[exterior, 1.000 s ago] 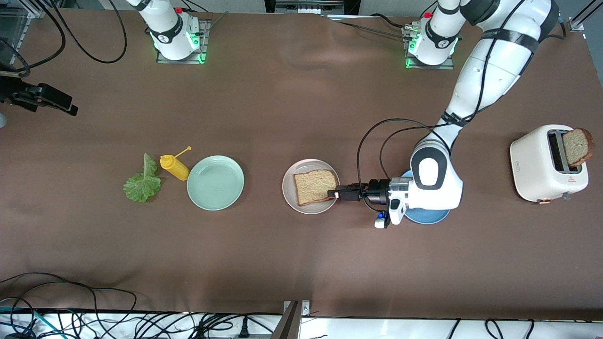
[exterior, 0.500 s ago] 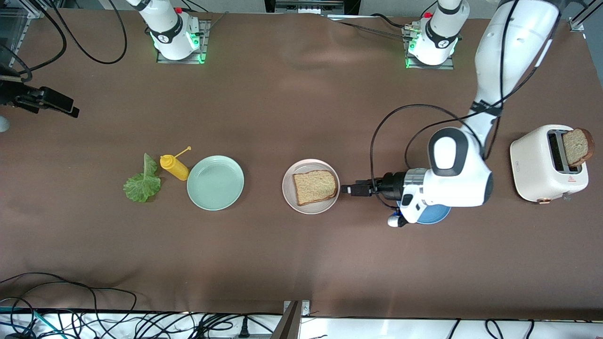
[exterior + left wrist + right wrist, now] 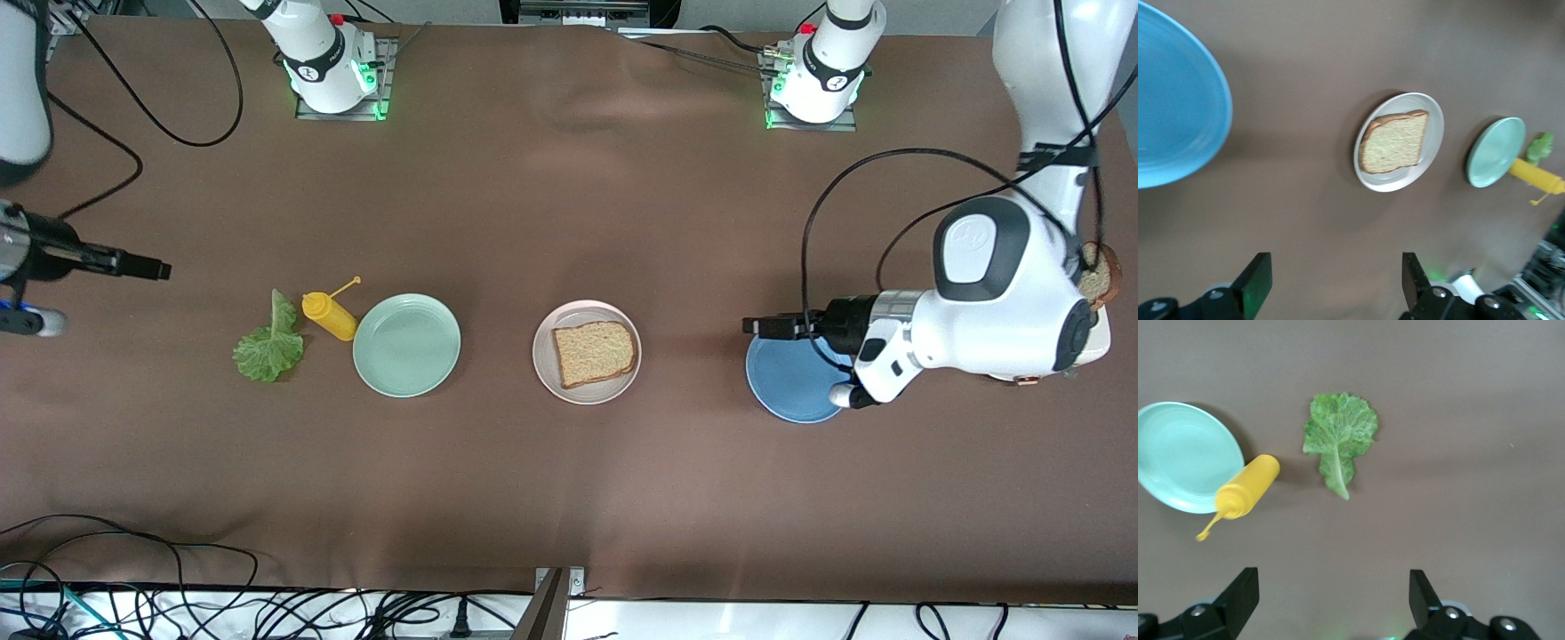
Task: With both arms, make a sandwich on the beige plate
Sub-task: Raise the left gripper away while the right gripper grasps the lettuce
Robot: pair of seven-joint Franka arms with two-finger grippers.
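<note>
While one bread slice (image 3: 594,353) lies flat on the beige plate (image 3: 547,369), mid-worktop, both grippers are seen empty with jaws spread. The left gripper (image 3: 763,326) hangs over the blue plate's (image 3: 791,396) rim; the right gripper (image 3: 153,268) is over bare worktop near the lettuce (image 3: 268,346).

Risks judged:
- Lettuce is thin and flat, so a pinch could slip or tear it.
- The mustard bottle (image 3: 328,316) just beside it could be knocked.
- The second slice (image 3: 1099,274) is partly hidden in the toaster (image 3: 1098,342); a skewed pull could tip it.
</note>
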